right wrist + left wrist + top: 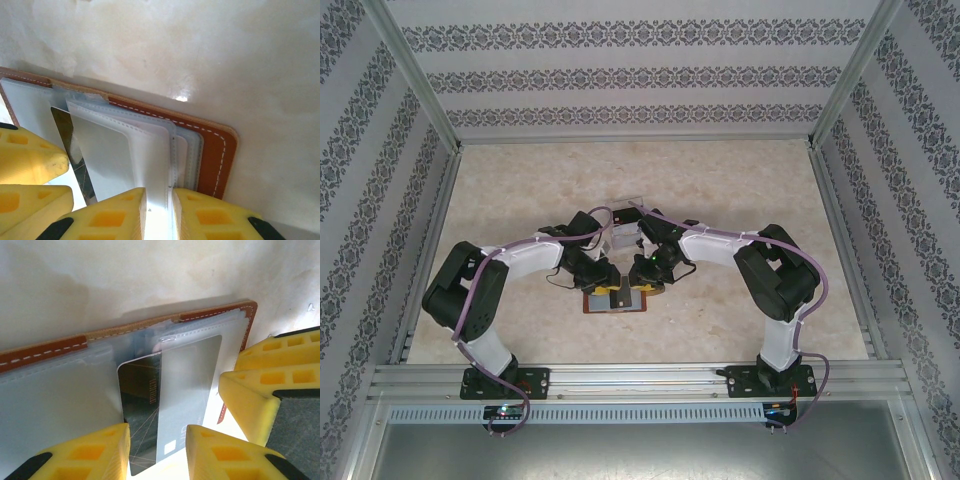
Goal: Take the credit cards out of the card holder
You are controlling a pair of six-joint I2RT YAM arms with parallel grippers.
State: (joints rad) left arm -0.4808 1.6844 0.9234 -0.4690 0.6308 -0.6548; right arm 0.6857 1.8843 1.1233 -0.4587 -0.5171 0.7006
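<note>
The card holder [617, 299] lies open on the table between the two arms, with reddish-brown leather edges [45, 352] and grey-blue clear pockets [220, 150]. A credit card [165, 390], half dark and half grey, sticks partway out of a pocket. It lies flat in the gap between the yellow fingers of my left gripper [157, 450], whose jaws stand apart on either side of it. My right gripper [159, 210] is partly open around the edge of a clear pocket sleeve. The dark card edge [62, 125] peeks out beside the left gripper's fingers [30, 165].
A clear plastic tray [628, 207] sits just behind the grippers. The right gripper's fingers [270, 390] crowd the holder's right end. Patterned walls and metal posts box in the marbled table [520, 190], and a rail runs along its near edge.
</note>
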